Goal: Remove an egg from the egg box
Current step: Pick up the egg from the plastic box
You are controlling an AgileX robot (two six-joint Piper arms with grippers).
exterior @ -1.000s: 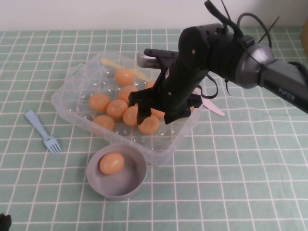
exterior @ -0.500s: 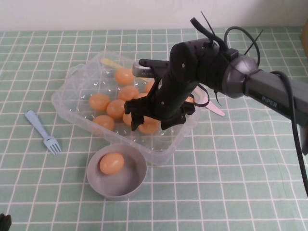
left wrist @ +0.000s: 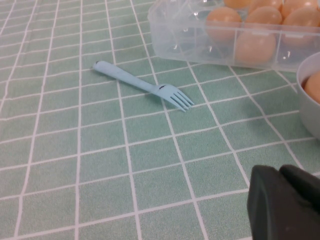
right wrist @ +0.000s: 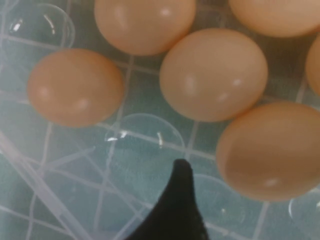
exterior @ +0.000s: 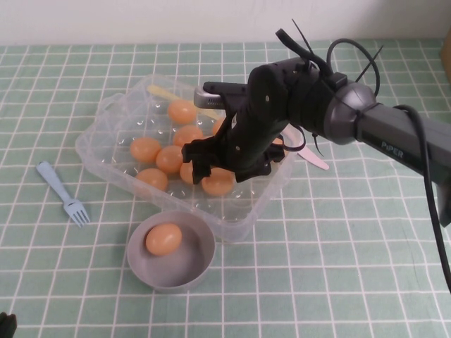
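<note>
High view shows the black right gripper (exterior: 215, 162) lowered into the clear plastic rectangular egg box (exterior: 243, 218), its fingers spread wide around a smooth orange-tan egg (exterior: 218, 183) near the box's near edge, not clamping it. A second egg lies in the round grey bowl (exterior: 201, 257) just beside the box. The left gripper (left wrist: 285, 202) sits low at the table's near left corner; it is closed on nothing.

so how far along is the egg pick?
Done: one egg already sits in the grey bowl. In hand: the right gripper is down inside the egg box with its jaws open over the front eggs, beside the egg nearest the rim; nothing is gripped. The left gripper is parked low over the table near the blue fork. Left: close, lift, carry out.
</note>
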